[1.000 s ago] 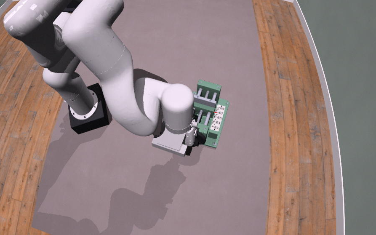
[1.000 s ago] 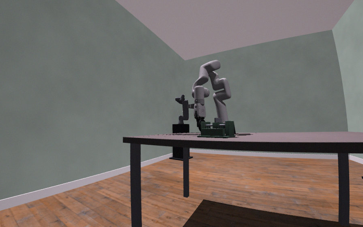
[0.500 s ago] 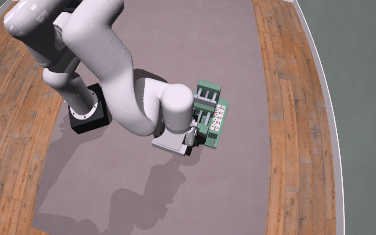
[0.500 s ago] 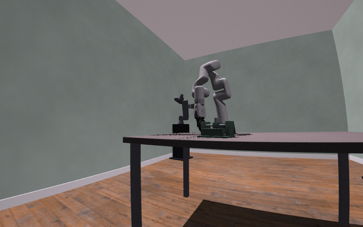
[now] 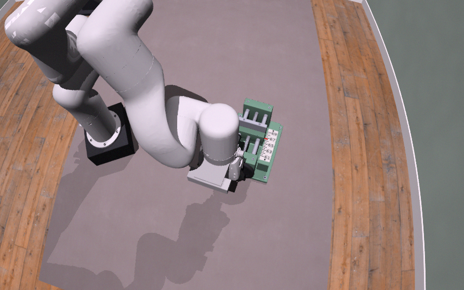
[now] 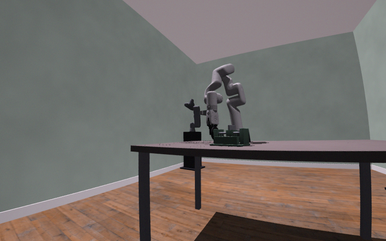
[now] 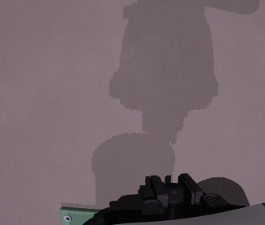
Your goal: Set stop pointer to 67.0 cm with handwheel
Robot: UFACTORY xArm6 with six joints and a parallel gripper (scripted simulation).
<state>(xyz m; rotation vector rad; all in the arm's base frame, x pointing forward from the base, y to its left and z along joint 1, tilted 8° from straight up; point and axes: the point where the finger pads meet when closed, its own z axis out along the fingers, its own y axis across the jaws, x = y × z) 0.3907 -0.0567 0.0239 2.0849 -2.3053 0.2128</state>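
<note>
A green fixture (image 5: pixel 260 144) with steel rods sits on the grey mat, and it also shows on the table in the side view (image 6: pixel 231 137). A white scale strip (image 5: pixel 268 146) on it reads from 61 to 69. A small red pointer (image 5: pixel 266 138) lies beside the 67 mark. A grey stop block (image 5: pixel 252 124) crosses the rods. The black handwheel (image 5: pixel 244 172) is at the fixture's near end, mostly hidden under my wrist. My gripper (image 5: pixel 238 167) is shut on the handwheel's handle.
The arm's black base (image 5: pixel 109 135) stands left of the fixture. Wooden floor borders the mat on both sides. A second arm on a black stand (image 6: pixel 193 119) is behind the table in the side view.
</note>
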